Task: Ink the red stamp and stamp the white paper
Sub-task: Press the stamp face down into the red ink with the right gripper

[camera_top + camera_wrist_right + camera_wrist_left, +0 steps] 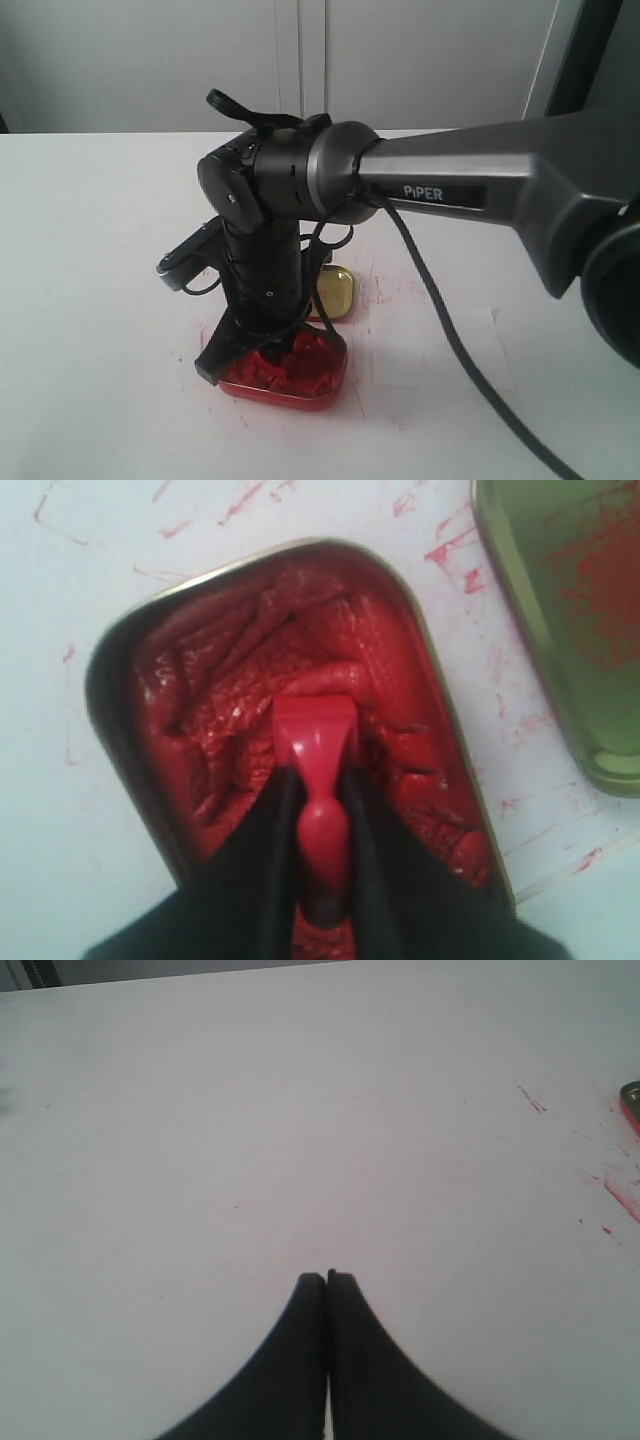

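Note:
In the right wrist view the red stamp (318, 748) stands with its flat square base pressed on the lumpy red ink inside the rounded tin (108, 675). My right gripper (320, 780) is shut on the stamp's knob handle, one black finger on each side. In the exterior view this gripper (268, 350) points down into the tin (325, 385), and the stamp itself cannot be made out there. The white paper (410, 355) lies faintly to the right of the tin. My left gripper (327, 1278) is shut on nothing, over bare white table.
The gold-coloured lid (336, 292) with a red smudge lies just behind the tin, also seen close by as the lid (570, 610) in the right wrist view. Red ink smears (620, 1200) mark the table around both. The right arm's black cable (470, 375) crosses the paper.

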Action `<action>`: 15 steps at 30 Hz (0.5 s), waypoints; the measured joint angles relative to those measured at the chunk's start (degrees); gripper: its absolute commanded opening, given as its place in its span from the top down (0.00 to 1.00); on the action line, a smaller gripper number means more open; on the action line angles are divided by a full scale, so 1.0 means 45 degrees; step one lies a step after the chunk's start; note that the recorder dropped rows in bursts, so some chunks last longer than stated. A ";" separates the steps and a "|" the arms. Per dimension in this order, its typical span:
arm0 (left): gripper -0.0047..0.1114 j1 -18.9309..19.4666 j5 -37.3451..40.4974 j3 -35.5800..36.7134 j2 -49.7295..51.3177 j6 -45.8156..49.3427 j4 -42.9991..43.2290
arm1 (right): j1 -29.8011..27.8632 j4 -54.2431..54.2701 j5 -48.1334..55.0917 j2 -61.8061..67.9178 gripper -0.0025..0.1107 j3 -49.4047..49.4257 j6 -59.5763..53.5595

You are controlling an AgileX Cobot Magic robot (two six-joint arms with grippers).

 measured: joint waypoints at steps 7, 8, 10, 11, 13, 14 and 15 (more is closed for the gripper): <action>0.96 0.0000 0.0000 0.0000 0.0000 0.0000 0.0000 | 0.0000 -0.0028 0.0273 0.0117 0.98 -0.0120 0.0019; 0.96 0.0000 0.0000 0.0000 0.0000 0.0000 0.0000 | 0.0000 -0.0028 0.0308 0.0153 0.98 -0.0120 0.0019; 0.96 0.0000 0.0000 0.0000 0.0000 0.0000 0.0000 | 0.0000 -0.0028 0.0359 0.0312 0.98 -0.0120 0.0019; 0.96 0.0000 0.0000 0.0000 0.0000 0.0000 0.0000 | 0.0000 -0.0052 0.0385 0.0364 0.98 -0.0120 0.0019; 0.96 0.0000 0.0000 0.0000 0.0000 0.0000 0.0000 | 0.0000 -0.0052 0.0439 0.0452 0.98 -0.0120 0.0019; 0.96 0.0000 0.0000 0.0000 0.0000 0.0000 0.0000 | 0.0000 -0.0052 0.0439 0.0452 0.98 -0.0129 0.0019; 0.96 0.0000 0.0000 0.0000 0.0000 0.0000 0.0000 | 0.0000 -0.0052 0.0439 0.0452 0.98 -0.0129 0.0019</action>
